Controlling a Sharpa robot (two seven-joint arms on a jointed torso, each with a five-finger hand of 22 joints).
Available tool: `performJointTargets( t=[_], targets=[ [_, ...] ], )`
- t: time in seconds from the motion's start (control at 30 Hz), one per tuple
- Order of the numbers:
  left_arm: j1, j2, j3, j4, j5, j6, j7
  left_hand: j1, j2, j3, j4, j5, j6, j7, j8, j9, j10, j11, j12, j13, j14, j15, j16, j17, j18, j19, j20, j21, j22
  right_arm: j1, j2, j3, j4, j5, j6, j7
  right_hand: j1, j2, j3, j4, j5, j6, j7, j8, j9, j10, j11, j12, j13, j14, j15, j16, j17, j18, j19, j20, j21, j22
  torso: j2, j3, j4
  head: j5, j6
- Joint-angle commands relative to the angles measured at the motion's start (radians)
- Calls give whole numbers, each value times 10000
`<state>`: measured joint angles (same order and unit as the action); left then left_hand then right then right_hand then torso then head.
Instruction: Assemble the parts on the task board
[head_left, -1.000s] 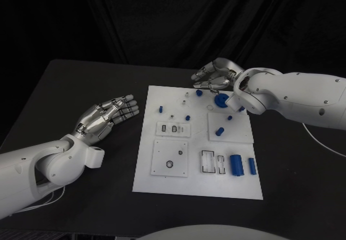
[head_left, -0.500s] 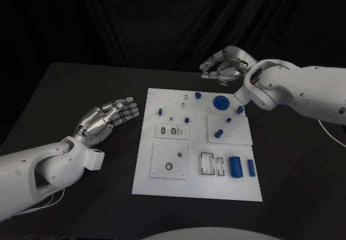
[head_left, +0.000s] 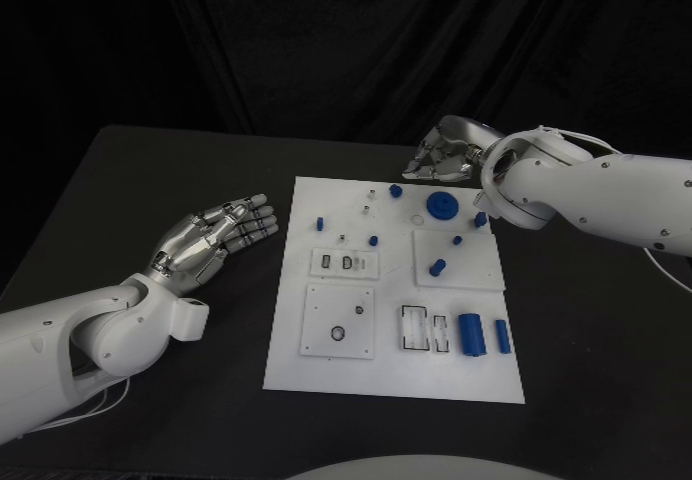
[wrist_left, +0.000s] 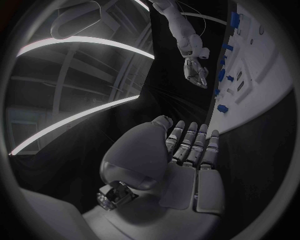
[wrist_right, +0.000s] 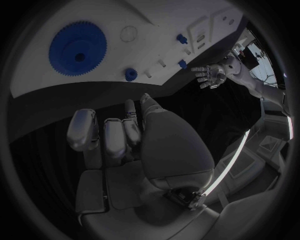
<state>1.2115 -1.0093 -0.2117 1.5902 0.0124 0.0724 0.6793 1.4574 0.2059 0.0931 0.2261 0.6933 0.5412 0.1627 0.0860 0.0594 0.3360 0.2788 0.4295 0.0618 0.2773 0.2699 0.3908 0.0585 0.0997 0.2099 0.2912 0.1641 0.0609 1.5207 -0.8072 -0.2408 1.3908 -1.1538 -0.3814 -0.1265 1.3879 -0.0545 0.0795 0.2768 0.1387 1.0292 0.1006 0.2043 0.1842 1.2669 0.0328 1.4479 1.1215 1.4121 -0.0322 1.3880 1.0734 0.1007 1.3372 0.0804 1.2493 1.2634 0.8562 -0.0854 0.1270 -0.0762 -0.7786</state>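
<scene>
Sitting dead centre on the black table (head_left: 159, 190) is the white rectangular task board (head_left: 397, 375), long side running away from the robot. It's got several raised white square plates on it, plus slots and little holes.

Next biggest: the right arm's silver hand (head_left: 446, 150) hangs past the far edge of the board, just off its far right corner. Its fingers are curled in toward the palm, and in the right wrist view nothing sits between them, so it's clenched on nothing. The left arm's silver hand (head_left: 214, 235) is out on the table to the left of the board, well apart from it, palm facing sideways, fingers stretched out straight and slightly apart, holding nothing.

Now the parts. The big blue toothed gear wheel (head_left: 443, 205) lies flat near the board's far right corner, close to the right hand but not touching it. A blue cylinder (head_left: 472, 333) lies on its side near the board's near right end, with a slimmer blue bar (head_left: 503, 336) just beside it toward the right edge. Smaller blue pegs are scattered across the far half: one on a raised square plate (head_left: 438, 266), one by the left edge (head_left: 320, 222), one mid-board (head_left: 374, 239). A tiny blue gear (head_left: 395, 187) sits left of the big one.
</scene>
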Motion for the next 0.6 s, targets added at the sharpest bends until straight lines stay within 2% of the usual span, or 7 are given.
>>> performJointTargets(
  t=[0.03,0.1,0.13,0.17,0.27,0.37,0.6],
  targets=[
    [-4,32,3,-8,51,177,1363,-78,-14,34,-7,-18,79,193,57,12,13,30,37,12,38,38,33,11,-124,27,7,-58,-14,-43,49,14,-10,-1999,-153,-1396,-288,7,-154,7,20,194,-78,155,174,1654,-100,810,2509,739,-76,888,2144,-262,573,-86,808,774,6,-2,3,5,-13],
    [-5,43,3,-19,54,182,1361,-78,-14,34,-7,-18,79,193,57,12,13,30,37,12,38,38,33,11,-124,27,7,-58,-14,-58,98,14,-10,-2209,-174,-1567,-373,32,-183,-20,99,198,-111,203,295,2095,-142,979,3175,1003,-110,1219,3026,-359,815,-131,1172,1126,8,-7,-3,14,-16],
    [-5,48,3,-25,55,185,1359,-78,-14,34,-7,-18,79,193,57,12,13,30,37,12,38,38,33,11,-124,27,7,-58,-14,-64,129,14,-15,-2290,-168,-1653,-483,57,-213,-14,158,234,-137,257,402,2608,-168,1126,3898,1351,-134,1594,4180,-440,1016,-154,1469,1415,7,-7,-9,15,-18],
    [-5,54,3,-31,56,186,1358,-78,-14,34,-7,-18,79,193,57,12,13,30,37,12,38,38,33,11,-124,27,7,-58,-14,-70,161,14,-24,-2352,-149,-1725,-557,85,-225,-22,177,238,-141,294,507,2856,-193,1187,4244,1463,-149,1711,4564,-469,1093,-180,1600,1548,6,-6,-12,14,-20],
    [-5,72,3,-42,57,193,1355,-78,-14,34,-7,-18,79,193,57,12,13,30,37,12,38,38,33,11,-124,27,7,-58,-14,-84,233,15,-48,-2450,-94,-1834,-807,168,-265,31,224,378,-233,444,747,3039,-249,1229,4493,1555,-196,1800,4872,-519,1204,-209,1784,1744,9,5,-20,11,-26],
    [-5,93,3,-53,58,204,1352,-78,-14,34,-7,-18,79,193,57,12,13,30,37,12,38,38,33,11,-124,27,7,-58,-14,-96,310,15,-83,-2509,-87,-1867,-837,189,-263,33,210,399,-244,472,794,3039,-257,1229,4493,1544,-205,1790,4840,-515,1191,-217,1774,1740,12,6,-1,-6,-32],
    [-6,132,3,-88,58,220,1358,-88,-18,61,-4,-13,74,197,58,12,16,32,41,13,46,41,49,13,-127,24,7,-62,-17,-127,478,16,-220,-2556,12,-1893,-433,210,-129,-315,-105,336,-287,544,1049,3039,-294,1229,4493,1516,-239,1764,4758,-499,1137,-252,1733,1741,2,-5,-4,-7,-25]
  ],
)
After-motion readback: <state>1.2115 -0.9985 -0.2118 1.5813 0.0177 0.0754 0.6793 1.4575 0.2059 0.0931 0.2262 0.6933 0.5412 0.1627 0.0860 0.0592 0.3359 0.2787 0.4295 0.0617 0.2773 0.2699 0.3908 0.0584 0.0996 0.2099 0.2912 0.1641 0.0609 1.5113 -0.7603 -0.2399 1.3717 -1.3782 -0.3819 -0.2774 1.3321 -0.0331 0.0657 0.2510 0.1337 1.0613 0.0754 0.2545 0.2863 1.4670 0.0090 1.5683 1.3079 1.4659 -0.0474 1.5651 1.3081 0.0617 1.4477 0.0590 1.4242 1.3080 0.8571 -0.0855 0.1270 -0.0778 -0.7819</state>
